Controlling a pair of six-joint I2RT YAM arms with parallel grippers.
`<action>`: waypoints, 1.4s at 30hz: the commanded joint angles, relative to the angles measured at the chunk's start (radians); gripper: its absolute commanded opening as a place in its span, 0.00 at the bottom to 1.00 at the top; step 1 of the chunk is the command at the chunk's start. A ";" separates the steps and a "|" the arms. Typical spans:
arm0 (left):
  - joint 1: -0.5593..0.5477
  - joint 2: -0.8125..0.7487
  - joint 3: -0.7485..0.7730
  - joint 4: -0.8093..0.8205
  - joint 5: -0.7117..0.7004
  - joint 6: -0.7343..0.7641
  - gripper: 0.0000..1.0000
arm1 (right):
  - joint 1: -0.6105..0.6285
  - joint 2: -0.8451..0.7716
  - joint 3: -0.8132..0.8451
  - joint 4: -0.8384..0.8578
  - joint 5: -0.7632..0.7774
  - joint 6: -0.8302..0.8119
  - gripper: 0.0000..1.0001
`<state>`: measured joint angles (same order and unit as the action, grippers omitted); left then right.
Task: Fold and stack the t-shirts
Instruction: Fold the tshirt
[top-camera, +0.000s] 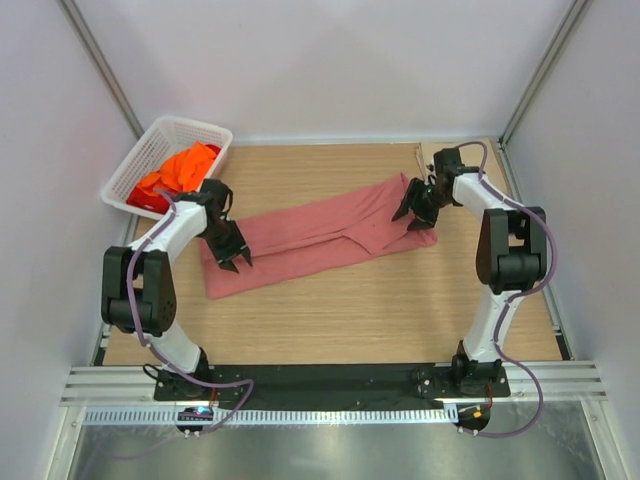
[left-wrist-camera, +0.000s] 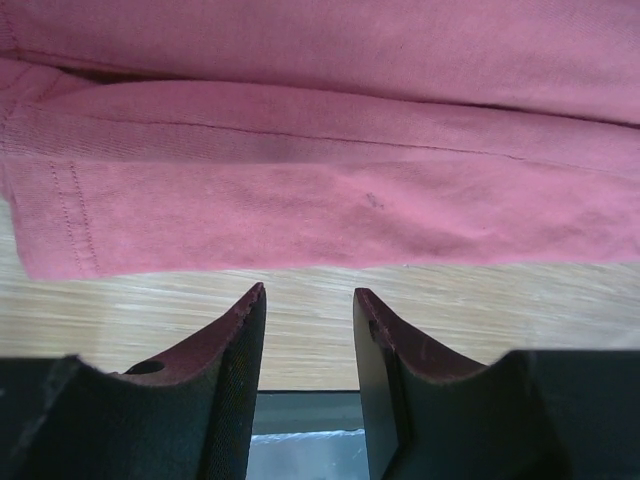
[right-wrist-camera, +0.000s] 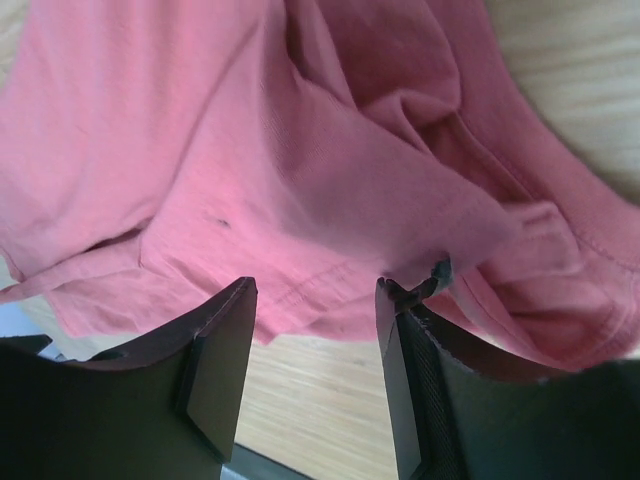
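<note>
A salmon-pink t-shirt (top-camera: 320, 235) lies on the wooden table as a long folded band running from lower left to upper right. My left gripper (top-camera: 235, 262) hovers at its left end. In the left wrist view the jaws (left-wrist-camera: 308, 290) stand open with only bare wood between them, and the shirt's hemmed edge (left-wrist-camera: 330, 190) lies just past the fingertips. My right gripper (top-camera: 408, 212) is over the bunched right end. It is open (right-wrist-camera: 315, 285) with nothing between the fingers, and the rumpled pink cloth (right-wrist-camera: 250, 150) lies just beyond them. Orange t-shirts (top-camera: 185, 167) and a red one (top-camera: 148, 200) lie in the basket.
A white lattice basket (top-camera: 190, 124) sits at the back left corner of the table, partly over the edge. Grey walls close in on three sides. A black rail with the arm bases runs along the near edge.
</note>
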<state>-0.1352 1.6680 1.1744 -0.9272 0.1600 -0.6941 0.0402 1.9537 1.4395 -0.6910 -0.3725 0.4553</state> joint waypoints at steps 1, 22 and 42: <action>0.002 -0.034 0.022 -0.005 0.009 0.033 0.42 | 0.004 0.008 0.013 0.101 0.015 -0.014 0.58; 0.002 -0.017 0.048 -0.038 0.010 0.068 0.43 | 0.032 -0.070 -0.140 0.198 0.063 0.016 0.69; 0.002 -0.065 0.024 -0.042 0.018 0.062 0.44 | 0.251 0.175 0.372 0.533 -0.055 0.524 0.64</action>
<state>-0.1352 1.6463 1.1904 -0.9691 0.1555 -0.6384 0.2272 2.1075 1.5635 -0.3054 -0.3759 0.8234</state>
